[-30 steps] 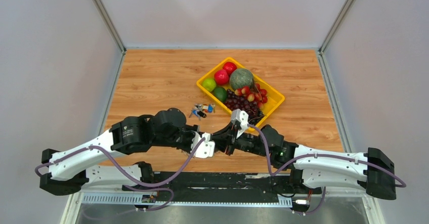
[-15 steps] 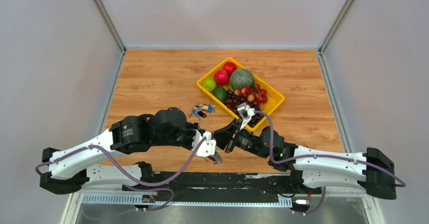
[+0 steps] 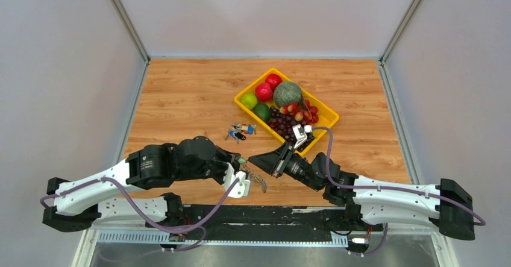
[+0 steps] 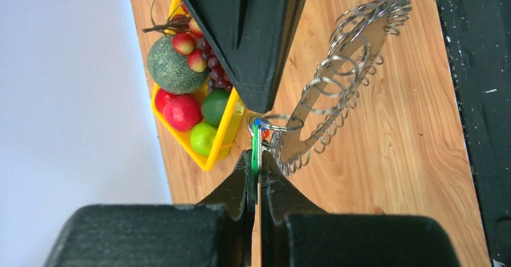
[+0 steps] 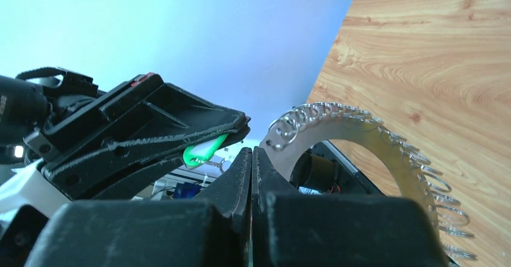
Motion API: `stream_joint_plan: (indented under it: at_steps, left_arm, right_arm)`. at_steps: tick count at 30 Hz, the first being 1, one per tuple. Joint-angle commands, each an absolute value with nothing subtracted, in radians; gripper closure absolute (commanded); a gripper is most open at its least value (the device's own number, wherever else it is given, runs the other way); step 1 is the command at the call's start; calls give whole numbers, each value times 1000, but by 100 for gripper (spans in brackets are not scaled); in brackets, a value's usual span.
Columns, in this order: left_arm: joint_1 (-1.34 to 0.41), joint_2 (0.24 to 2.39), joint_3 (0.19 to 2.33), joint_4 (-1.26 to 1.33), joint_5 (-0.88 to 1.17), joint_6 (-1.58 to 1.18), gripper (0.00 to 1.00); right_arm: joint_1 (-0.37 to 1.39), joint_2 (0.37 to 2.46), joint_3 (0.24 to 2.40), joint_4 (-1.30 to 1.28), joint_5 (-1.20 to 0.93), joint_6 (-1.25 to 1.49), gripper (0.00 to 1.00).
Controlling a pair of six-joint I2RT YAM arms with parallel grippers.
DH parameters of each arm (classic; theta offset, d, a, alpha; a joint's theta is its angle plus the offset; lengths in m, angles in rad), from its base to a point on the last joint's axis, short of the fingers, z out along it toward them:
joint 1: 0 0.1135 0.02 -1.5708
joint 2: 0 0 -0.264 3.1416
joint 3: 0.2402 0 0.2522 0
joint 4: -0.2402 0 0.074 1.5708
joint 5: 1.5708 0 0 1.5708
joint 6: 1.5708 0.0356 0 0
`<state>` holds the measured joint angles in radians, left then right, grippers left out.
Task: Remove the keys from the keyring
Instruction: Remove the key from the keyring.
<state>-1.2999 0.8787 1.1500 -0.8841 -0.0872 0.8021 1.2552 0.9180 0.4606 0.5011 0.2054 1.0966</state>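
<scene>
Lower centre of the frame: the right gripper [image 3: 253,158] has twisted round and is closed, its tip now beside the left gripper [image 3: 240,160], while the keyring [image 3: 258,180] has come into view, dangling beneath them.

Camera set-up: one fixed overhead view, two wrist-mounted views.

The top camera looked down from high over the near edge, far enough off to take in the whole worktop [image 3: 181,92] and the yellow tray [image 3: 326,124]. The left wrist camera sat close behind the left pincer [image 4: 256,158], facing along its fingers toward the tray. The right wrist camera looked low along the right pincer [image 5: 252,153], toward the left one. Both wrist views shared the keyring [image 4: 361,41] and the opposite pincer's tip, at close range.
</scene>
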Motion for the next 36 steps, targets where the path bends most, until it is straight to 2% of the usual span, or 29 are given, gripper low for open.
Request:
stream_joint_plan:
  at_steps: [1,4,8,15,21,36]
  left_arm:
    - [-1324,852,1124,-818,-90,887,100]
    - [-1348,840,1094,-798,-98,913,100]
    - [-1350,819,1082,-772,-95,909,100]
    - [-1350,796,1104,-767,-71,887,100]
    - [-1350,778,1107,-759,-68,887,100]
    - [-1350,777,1120,-755,-75,880,100]
  right_arm:
    - [1249,906,492,477,227,1209,100]
    - [1246,916,510,478,204,1183,100]
    - [1247,914,570,374,209,980,99]
    - [1247,902,549,365,214,749,74]
    - [1258,862,472,478,174,564,65]
    - [1288,902,460,596,65,489,59]
